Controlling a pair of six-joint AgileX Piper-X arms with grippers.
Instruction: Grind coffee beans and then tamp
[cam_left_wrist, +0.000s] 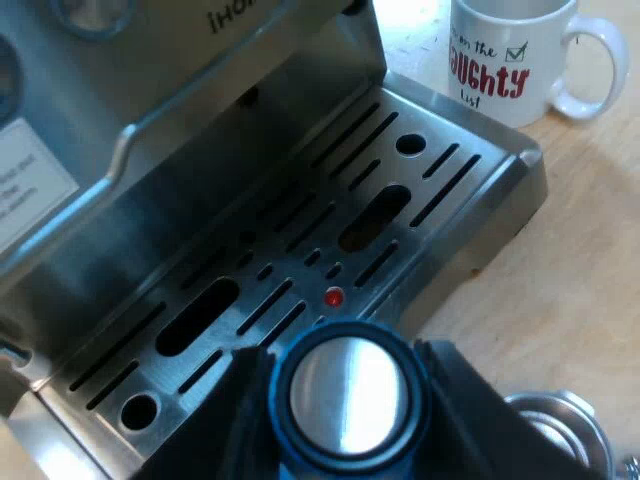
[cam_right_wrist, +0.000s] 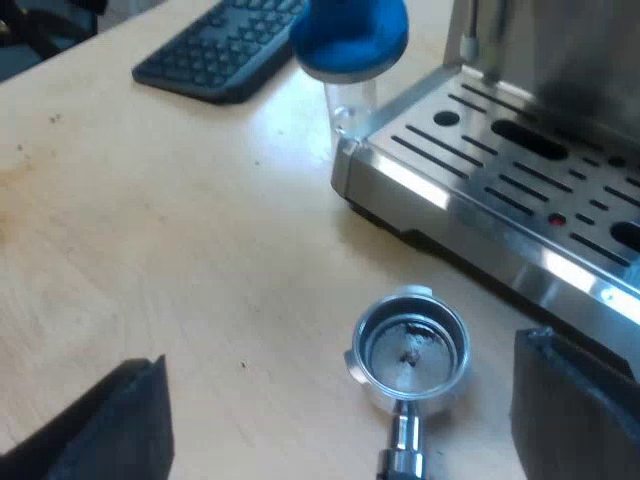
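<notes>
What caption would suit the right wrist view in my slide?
Open right gripper hovers above the metal holder lying on the table beside the espresso machine.

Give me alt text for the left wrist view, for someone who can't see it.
The left tool grips a blue tamper with a shiny metal face above the edge of the slotted drip tray of the espresso machine. Beyond the tray's corner a white mug with red lettering stands on the wooden table; the metal holder's basket lies beside the tool.

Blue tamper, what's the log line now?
left fingers gripping blue tamper | right fingers open over metal holder | holder on table by espresso machine
</notes>
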